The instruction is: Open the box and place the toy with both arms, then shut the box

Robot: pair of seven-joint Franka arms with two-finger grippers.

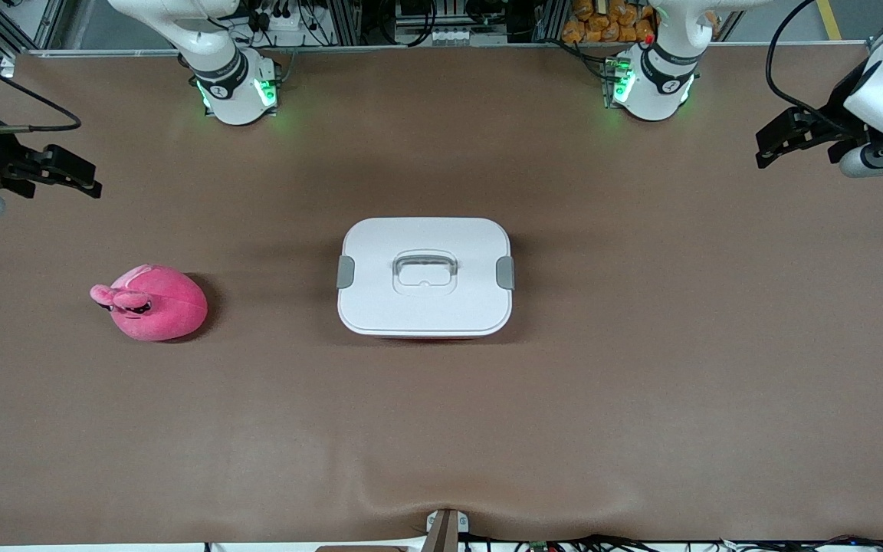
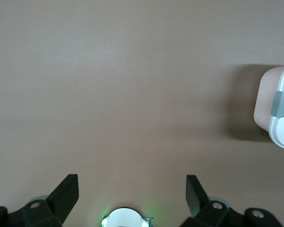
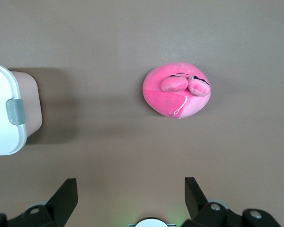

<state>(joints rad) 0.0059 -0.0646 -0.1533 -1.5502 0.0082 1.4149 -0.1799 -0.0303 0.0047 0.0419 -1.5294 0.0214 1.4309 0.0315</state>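
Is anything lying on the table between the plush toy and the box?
No. In the front view only bare brown table separates the toy from the box; the right wrist view shows the same.

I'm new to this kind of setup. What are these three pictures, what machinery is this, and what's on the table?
These are two white robot arms at a brown table. The big picture looks down from across the table; the other two come from cameras on each arm's wrist. Mid-table stands a translucent pink box with a white lid on and grey side clips. A round hot-pink plush toy lies toward the right arm's end. The left gripper and right gripper hang open over the table's ends, holding nothing; both arms wait.
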